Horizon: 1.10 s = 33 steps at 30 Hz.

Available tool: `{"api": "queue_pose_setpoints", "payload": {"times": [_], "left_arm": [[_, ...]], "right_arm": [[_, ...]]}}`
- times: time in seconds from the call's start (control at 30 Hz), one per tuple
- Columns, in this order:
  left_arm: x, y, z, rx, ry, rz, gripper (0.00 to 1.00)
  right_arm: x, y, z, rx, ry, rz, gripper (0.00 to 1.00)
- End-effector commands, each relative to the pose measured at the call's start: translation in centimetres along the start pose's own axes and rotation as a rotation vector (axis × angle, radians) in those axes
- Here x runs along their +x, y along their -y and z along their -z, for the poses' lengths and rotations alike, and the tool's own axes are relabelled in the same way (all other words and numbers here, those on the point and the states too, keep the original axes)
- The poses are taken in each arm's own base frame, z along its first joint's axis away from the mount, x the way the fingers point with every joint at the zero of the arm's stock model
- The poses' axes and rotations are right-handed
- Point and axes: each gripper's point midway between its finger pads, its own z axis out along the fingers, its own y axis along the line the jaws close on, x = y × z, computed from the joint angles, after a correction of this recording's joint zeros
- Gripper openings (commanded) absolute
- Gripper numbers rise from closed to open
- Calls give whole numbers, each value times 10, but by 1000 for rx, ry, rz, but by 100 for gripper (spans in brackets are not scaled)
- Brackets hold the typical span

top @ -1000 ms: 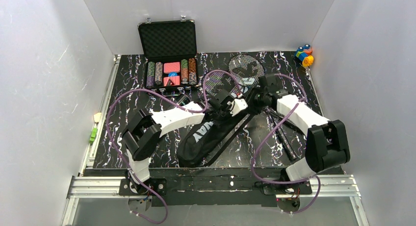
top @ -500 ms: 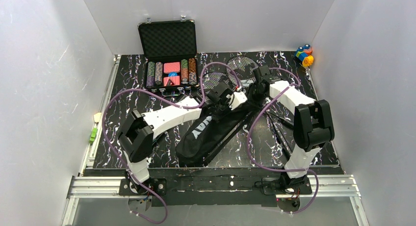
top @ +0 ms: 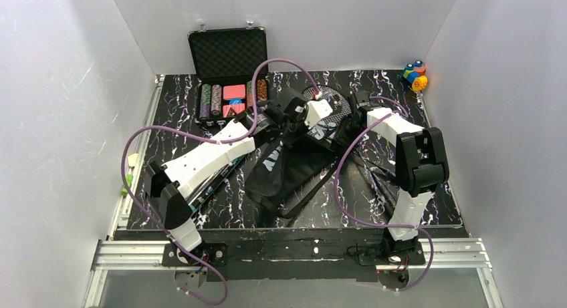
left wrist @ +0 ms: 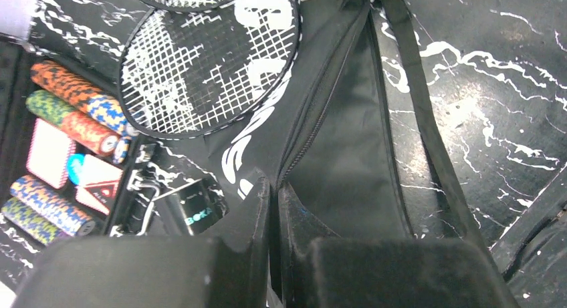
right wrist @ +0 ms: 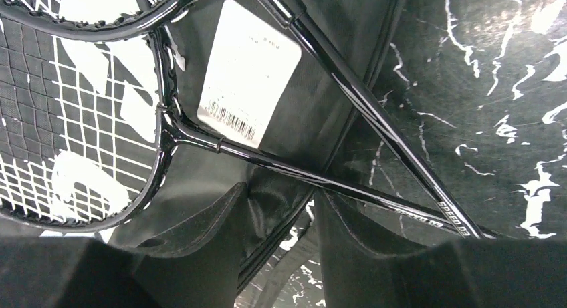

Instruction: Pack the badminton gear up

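Note:
The black CROSSWAY bag [top: 281, 174] lies diagonally mid-table, its mouth toward the back. Two black-framed rackets [top: 331, 102] have their heads at the mouth. My left gripper [top: 289, 126] is shut on the bag's zipper edge [left wrist: 314, 131]; it shows in the left wrist view [left wrist: 274, 194], below a racket head [left wrist: 207, 74]. My right gripper [top: 354, 111] is open in the right wrist view [right wrist: 281, 201], with a fold of the bag's edge between its fingers and a racket shaft [right wrist: 374, 121] just beyond them. The black tube [left wrist: 195, 213] with teal print lies beside the bag. No shuttlecocks show.
The open black case of poker chips [top: 231, 94] stands at the back left, close to my left gripper. Colourful toy blocks [top: 414, 75] sit in the back right corner. Small green and beige pieces [top: 127, 181] lie on the table's left rail.
My left arm has stretched toward the back, drawing the bag's edge with it. My right arm has folded at the elbow and its gripper has moved toward the back, near the racket heads.

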Motion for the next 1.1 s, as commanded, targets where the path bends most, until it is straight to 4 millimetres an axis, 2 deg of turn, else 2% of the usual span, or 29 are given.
{"api": "queue_pose_setpoints", "payload": {"times": [0.0,0.13,0.27,0.4,0.67,0.8,0.93,1.07], "left_arm": [[-51,-36,74,-105,192,-8,0],[-60,-56,100,-192,220,-36,0],[-55,-69,115,-223,220,-30,0],[-45,-56,120,-154,195,-51,0],[-23,-54,133,-144,171,-28,0],[-15,-71,140,-196,170,16,0],[-7,-97,158,-288,182,72,0],[2,-120,176,-384,183,103,0]], "right_arm": [[-19,-14,8,-43,45,-10,49],[-23,-13,7,-46,46,-18,49],[-30,-16,9,-51,55,-21,49],[-42,-18,10,-53,75,-33,49],[-59,-25,23,-64,105,-23,49],[-61,-25,37,-65,136,0,50],[-63,-22,54,-51,174,29,51],[-67,-12,63,-13,198,42,52]]}}
